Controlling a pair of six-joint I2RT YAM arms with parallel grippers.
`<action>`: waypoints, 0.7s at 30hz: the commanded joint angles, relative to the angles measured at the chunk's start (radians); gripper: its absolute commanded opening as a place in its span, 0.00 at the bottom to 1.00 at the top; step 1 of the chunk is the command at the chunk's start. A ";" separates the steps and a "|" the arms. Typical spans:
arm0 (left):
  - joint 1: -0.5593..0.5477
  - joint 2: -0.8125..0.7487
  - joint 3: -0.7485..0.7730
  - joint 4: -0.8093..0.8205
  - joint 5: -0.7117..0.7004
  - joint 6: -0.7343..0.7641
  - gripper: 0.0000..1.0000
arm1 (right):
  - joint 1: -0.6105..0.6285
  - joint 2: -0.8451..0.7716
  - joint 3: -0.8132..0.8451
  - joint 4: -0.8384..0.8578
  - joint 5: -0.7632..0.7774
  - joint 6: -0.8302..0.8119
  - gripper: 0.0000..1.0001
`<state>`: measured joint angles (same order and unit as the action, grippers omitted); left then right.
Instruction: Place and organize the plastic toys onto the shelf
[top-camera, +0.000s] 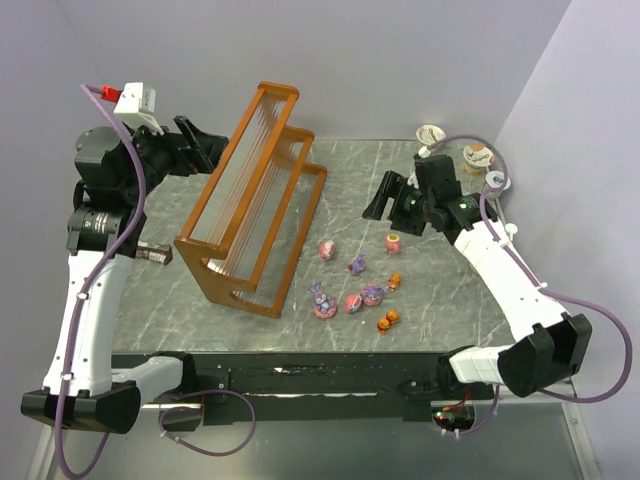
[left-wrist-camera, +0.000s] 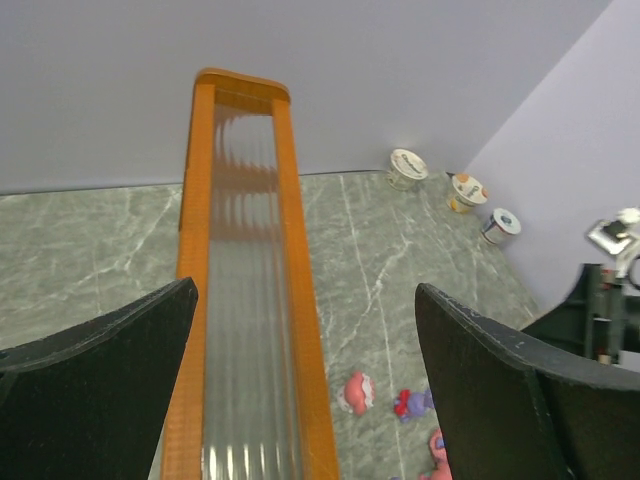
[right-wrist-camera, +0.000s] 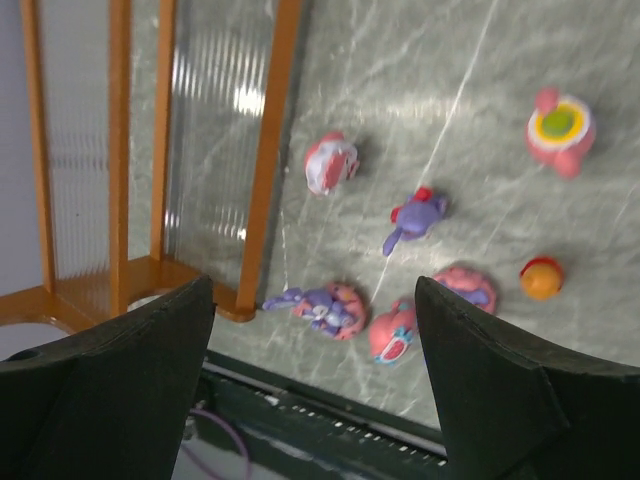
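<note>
Light, hard, probably slippery plastic toys (top-camera: 327, 249), judged best pinched across their round middles, are seen scattered on the desk (top-camera: 450, 300) at lower centre beside the shelf (top-camera: 250, 205), with the left pincer (top-camera: 212, 140) and the right pincer (top-camera: 386, 206) spread wide, empty.

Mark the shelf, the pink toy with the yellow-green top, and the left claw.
shelf (top-camera: 255, 200), top external view, slats mid-rack.
pink toy with the yellow-green top (right-wrist-camera: 559, 127), right wrist view, its yellow-green top.
left claw (left-wrist-camera: 305, 295), left wrist view, midway between its fingertips.
</note>
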<state>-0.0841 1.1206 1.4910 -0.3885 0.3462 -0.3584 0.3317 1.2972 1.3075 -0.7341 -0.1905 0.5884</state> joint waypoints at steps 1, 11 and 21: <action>0.001 -0.012 0.012 0.033 0.054 -0.046 0.96 | 0.044 0.039 -0.007 -0.017 0.036 0.172 0.86; 0.000 0.019 0.003 -0.003 0.024 -0.082 0.96 | 0.072 0.146 -0.062 -0.092 0.049 0.401 0.78; 0.000 0.048 0.009 -0.036 -0.021 -0.086 0.96 | 0.101 0.261 -0.073 -0.083 0.029 0.442 0.63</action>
<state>-0.0845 1.1595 1.4906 -0.4171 0.3454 -0.4252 0.4118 1.5303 1.2373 -0.8139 -0.1661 0.9886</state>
